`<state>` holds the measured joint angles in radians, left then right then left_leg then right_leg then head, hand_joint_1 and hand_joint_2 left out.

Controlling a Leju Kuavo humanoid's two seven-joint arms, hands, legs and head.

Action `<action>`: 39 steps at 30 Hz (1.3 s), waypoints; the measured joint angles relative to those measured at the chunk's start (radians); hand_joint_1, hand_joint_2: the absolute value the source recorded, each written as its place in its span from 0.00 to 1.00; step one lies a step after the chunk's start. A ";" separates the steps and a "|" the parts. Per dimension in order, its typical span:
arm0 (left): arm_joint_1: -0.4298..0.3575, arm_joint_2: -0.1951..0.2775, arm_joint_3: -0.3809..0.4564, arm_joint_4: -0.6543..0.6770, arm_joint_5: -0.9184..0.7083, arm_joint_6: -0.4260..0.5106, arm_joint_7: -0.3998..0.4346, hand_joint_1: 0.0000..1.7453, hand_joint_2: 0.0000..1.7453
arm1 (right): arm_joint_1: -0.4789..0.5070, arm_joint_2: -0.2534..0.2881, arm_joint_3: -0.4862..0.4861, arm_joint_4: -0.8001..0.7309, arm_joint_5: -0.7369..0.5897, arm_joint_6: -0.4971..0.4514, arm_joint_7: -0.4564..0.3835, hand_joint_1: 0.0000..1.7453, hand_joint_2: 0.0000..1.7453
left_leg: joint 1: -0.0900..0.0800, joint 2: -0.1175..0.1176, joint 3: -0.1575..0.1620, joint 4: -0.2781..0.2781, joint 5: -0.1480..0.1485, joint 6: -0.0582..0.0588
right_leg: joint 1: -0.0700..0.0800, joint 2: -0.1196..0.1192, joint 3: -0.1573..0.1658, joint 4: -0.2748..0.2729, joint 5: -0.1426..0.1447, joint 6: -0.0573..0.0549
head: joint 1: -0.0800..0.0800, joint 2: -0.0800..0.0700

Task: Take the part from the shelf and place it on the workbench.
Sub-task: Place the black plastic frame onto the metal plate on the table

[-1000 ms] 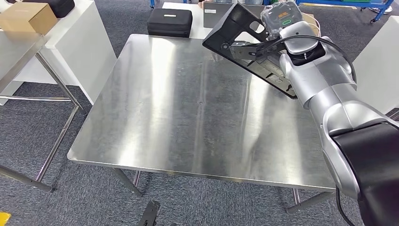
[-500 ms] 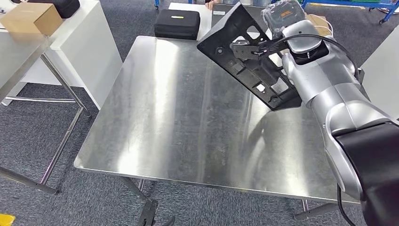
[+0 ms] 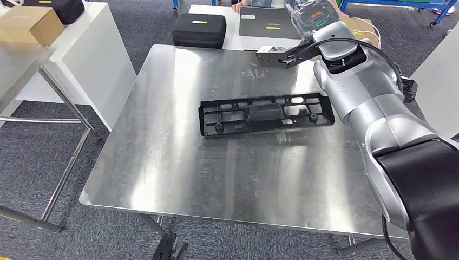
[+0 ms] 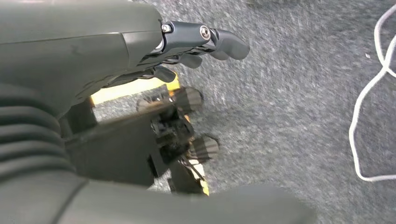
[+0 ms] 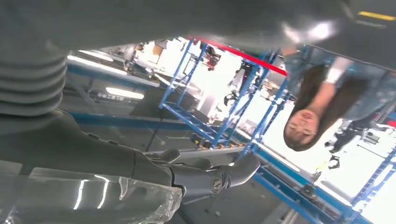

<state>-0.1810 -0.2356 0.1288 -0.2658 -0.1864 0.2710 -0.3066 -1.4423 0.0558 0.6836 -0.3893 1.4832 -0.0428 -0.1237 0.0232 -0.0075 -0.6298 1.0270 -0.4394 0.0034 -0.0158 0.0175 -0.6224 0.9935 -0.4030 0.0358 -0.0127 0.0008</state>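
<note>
The black plastic part (image 3: 265,115) lies flat on the table (image 3: 178,162), its long axis running side to side across the robot's view, the right end tipped slightly farther away. It is a long, ribbed rectangular frame with cut-out openings, small round bosses along the near edge and a raised block at its middle.

The right hand (image 3: 277,56) hangs above the table's far edge, well apart from the part, its fingers (image 5: 233,172) spread and holding nothing. The left hand (image 4: 187,46) hangs low over the carpet, its fingers (image 4: 224,42) loosely apart around nothing.

The table is a square sheet of brushed, reflective steel on thin metal legs. It stands on grey carpet (image 3: 108,238). Beyond it sit a black zip case (image 3: 198,30) and a dark laptop (image 3: 269,21) on a white surface. A cardboard box (image 3: 30,24) rests on a white cabinet to the left. A person (image 5: 317,112) stands near blue racking (image 5: 224,107).
</note>
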 joint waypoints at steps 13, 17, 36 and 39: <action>0.011 0.035 0.002 0.019 0.016 -0.027 0.030 0.00 0.00 | 0.002 0.003 0.002 0.003 -0.014 0.034 -0.035 0.00 0.00 | -0.010 0.002 0.022 -0.008 -0.005 0.039 | -0.002 -0.016 -0.035 0.052 -0.010 0.036 | 0.005 0.000; 0.014 0.042 0.002 0.029 0.020 -0.027 0.034 0.00 0.00 | -0.003 0.006 0.005 0.002 -0.019 0.042 -0.041 0.00 0.00 | -0.011 0.004 0.023 -0.008 -0.010 0.022 | 0.005 -0.014 -0.005 0.004 0.005 0.008 | 0.003 0.000; 0.027 0.063 0.003 0.050 0.029 -0.023 0.026 0.00 0.00 | -0.002 0.011 0.021 -0.002 -0.035 0.046 -0.070 0.00 0.00 | -0.012 0.012 0.033 -0.035 0.015 0.058 | 0.007 -0.009 -0.074 0.124 -0.060 -0.006 | 0.008 0.000; 0.030 0.063 0.003 0.052 0.029 -0.023 0.024 0.00 0.00 | 0.002 0.009 0.028 -0.002 -0.039 0.046 -0.076 0.00 0.00 | -0.009 0.018 0.017 -0.033 0.023 0.060 | -0.001 -0.009 -0.129 0.290 -0.125 0.003 | 0.009 0.000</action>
<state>-0.1514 -0.1724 0.1316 -0.2143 -0.1573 0.2481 -0.2828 -1.4407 0.0651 0.7114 -0.3914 1.4441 0.0034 -0.1993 0.0141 0.0108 -0.6123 0.9937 -0.4162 0.0633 -0.0169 0.0084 -0.7510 1.2838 -0.5275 0.0386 -0.0038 0.0008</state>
